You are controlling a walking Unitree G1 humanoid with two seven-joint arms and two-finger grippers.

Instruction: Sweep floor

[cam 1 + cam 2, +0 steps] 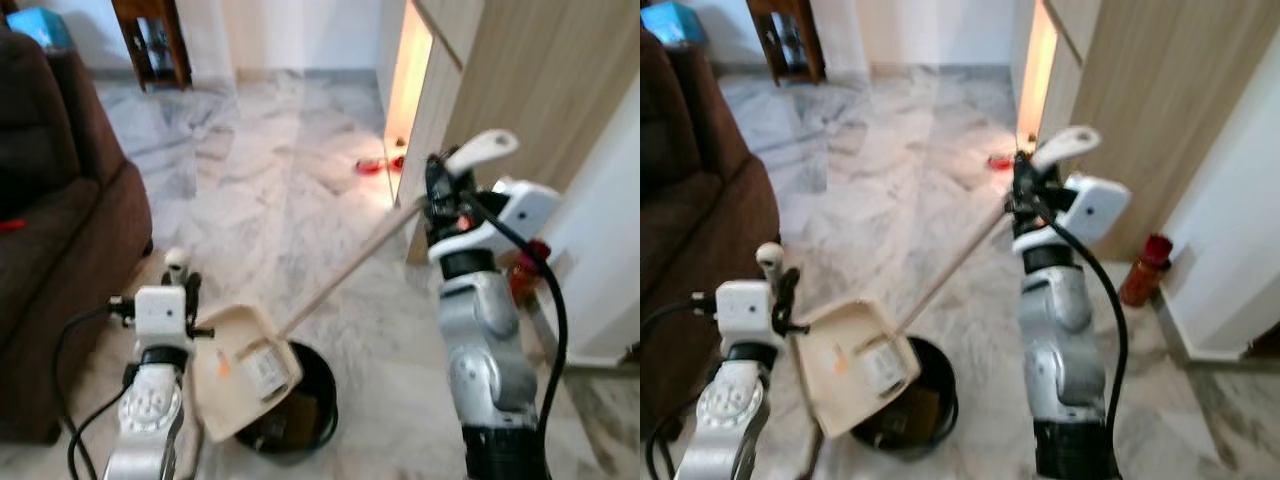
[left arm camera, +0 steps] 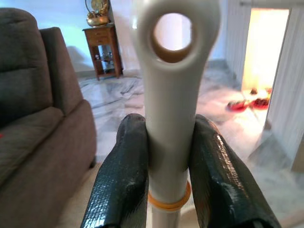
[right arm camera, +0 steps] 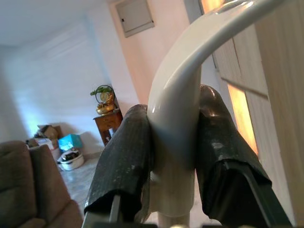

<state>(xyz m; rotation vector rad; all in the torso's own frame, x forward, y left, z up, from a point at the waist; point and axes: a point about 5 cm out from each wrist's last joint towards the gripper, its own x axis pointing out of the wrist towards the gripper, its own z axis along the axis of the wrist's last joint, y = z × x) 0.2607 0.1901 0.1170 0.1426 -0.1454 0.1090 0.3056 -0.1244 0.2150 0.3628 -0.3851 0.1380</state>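
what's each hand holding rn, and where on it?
Left hand grips the top of a cream handle, just under its hanging hole. Right hand grips the curved top of the long handle that runs down to the dustpan.

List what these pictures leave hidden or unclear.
- Bin contents: head views, tilted dustpan covers part of the opening.
- Broom head: cut off; left gripper grips only the handle top.
- Right gripper: its handle runs toward the dustpan, the joint blurred.
- Red things by the doorway: too small to identify.
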